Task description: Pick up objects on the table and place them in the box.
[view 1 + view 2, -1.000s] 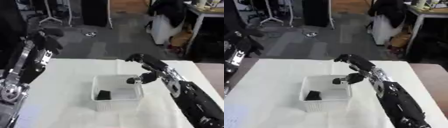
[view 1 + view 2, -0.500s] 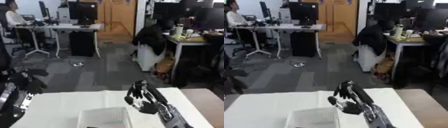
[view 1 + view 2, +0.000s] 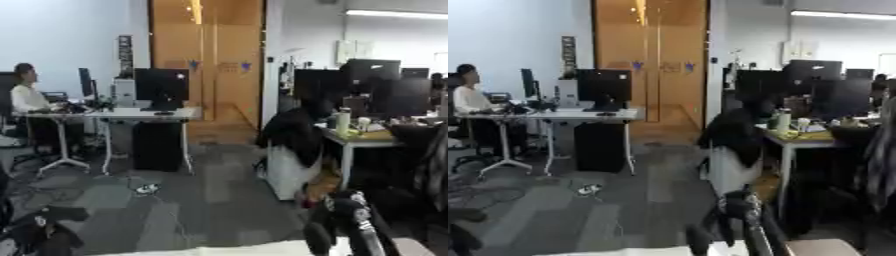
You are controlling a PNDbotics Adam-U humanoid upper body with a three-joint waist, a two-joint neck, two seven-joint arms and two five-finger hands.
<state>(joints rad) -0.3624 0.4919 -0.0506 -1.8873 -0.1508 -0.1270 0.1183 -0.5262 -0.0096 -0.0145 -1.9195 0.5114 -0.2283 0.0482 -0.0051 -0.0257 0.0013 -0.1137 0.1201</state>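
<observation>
The head camera looks out across the room, so the box and the table's objects are out of view. Only a thin white strip of the table's far edge (image 3: 219, 250) shows at the bottom. My right hand (image 3: 343, 225) rises at the bottom right with its fingers curled shut, holding nothing. My left hand (image 3: 44, 236) is a dark shape in the lower left corner, too blurred to make out.
Beyond the table lies grey carpet (image 3: 175, 200). Further back stand a desk with monitors (image 3: 149, 107) on the left and a desk with a draped chair (image 3: 302, 145) on the right.
The camera has tilted far upward, so the box and table have dropped out of view. My right hand, which was over the box, now stands raised with nothing in it.
</observation>
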